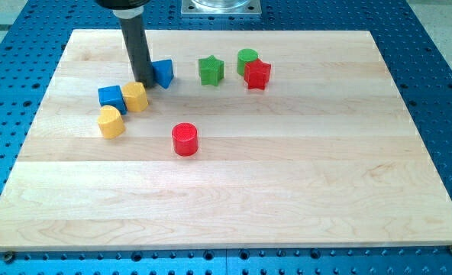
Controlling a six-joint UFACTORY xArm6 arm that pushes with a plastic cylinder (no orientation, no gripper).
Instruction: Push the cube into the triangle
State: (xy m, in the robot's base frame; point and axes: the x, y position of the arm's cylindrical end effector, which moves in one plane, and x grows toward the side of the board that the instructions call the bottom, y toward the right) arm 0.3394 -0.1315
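Tip [143,81] of rod touching blue triangle [163,72], partly hiding it, blue cube [111,98] beside yellow block [135,97], no grasping tool.

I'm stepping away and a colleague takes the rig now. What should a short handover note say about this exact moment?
My tip is down on the board, right beside the blue triangle on its left side, and just above the yellow block.
The blue cube sits lower left of the tip, against the yellow block's left side.
Done: nothing visible yet; the cube and triangle are apart, with the tip and the yellow block between them.
Left: get the tip to the cube's far left side and push it up and right into the triangle, probably steering round the yellow block.
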